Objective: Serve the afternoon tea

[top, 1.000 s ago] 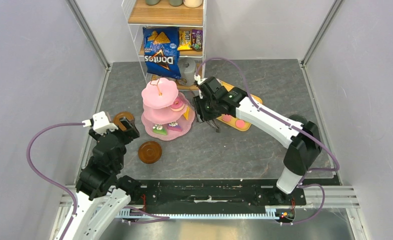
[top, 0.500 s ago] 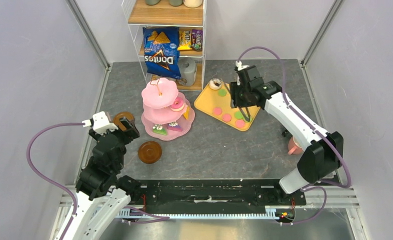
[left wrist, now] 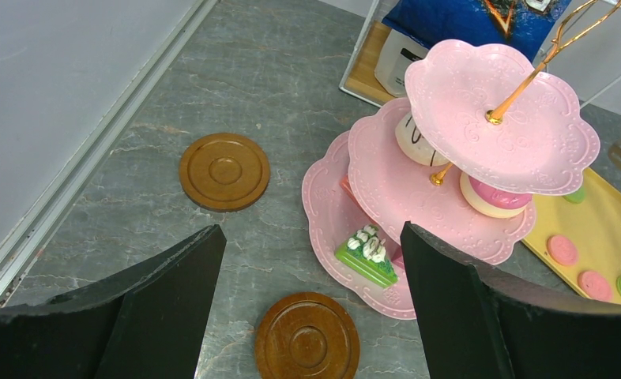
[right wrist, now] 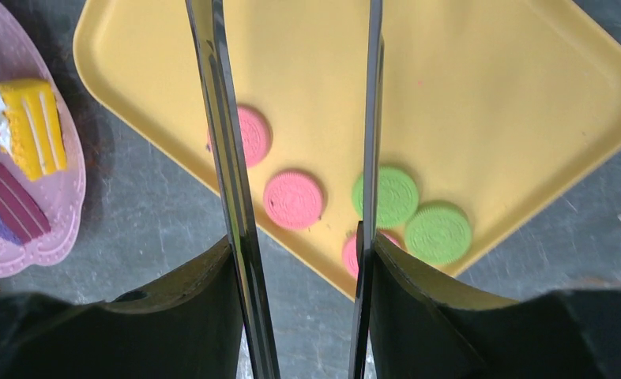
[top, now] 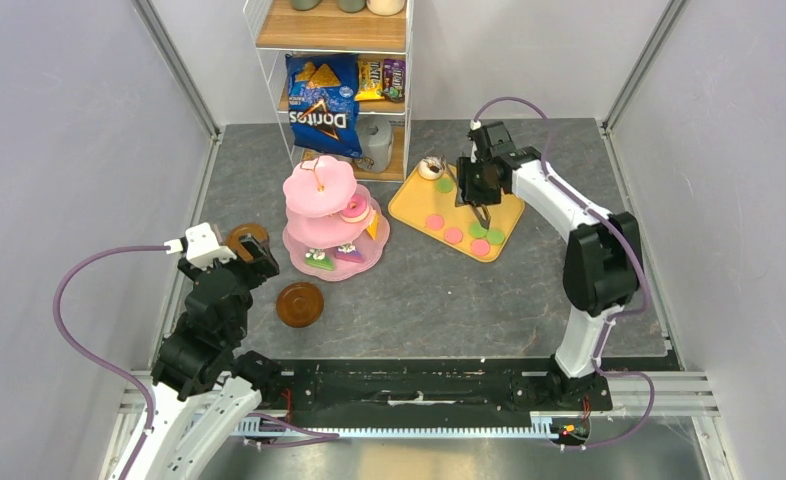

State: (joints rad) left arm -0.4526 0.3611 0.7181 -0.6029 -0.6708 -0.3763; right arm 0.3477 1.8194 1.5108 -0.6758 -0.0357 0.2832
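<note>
The pink three-tier stand (top: 319,190) holds cake slices and donuts, among them a green slice (left wrist: 366,254) and a yellow slice (right wrist: 32,126). A yellow tray (top: 414,205) to its right carries pink macarons (right wrist: 293,200), green macarons (right wrist: 438,234) and a donut (top: 430,167). My right gripper (top: 474,190) is part open, holding the metal tongs (right wrist: 228,158) above the tray, and the blades stand apart and empty over the macarons. My left gripper (left wrist: 309,237) is open and empty above two brown saucers (left wrist: 224,170) (left wrist: 307,339). No mug shows.
A wire shelf unit (top: 334,30) at the back holds the blue Doritos bag (top: 321,105) and a grey container (top: 374,142). Grey walls with metal rails close in both sides. The right arm's elbow (top: 599,260) stands right of the tray.
My right gripper has swung with the tongs from beside the stand to above the tray. Its elbow now hides the pink mug seen earlier. The left arm has not moved.
</note>
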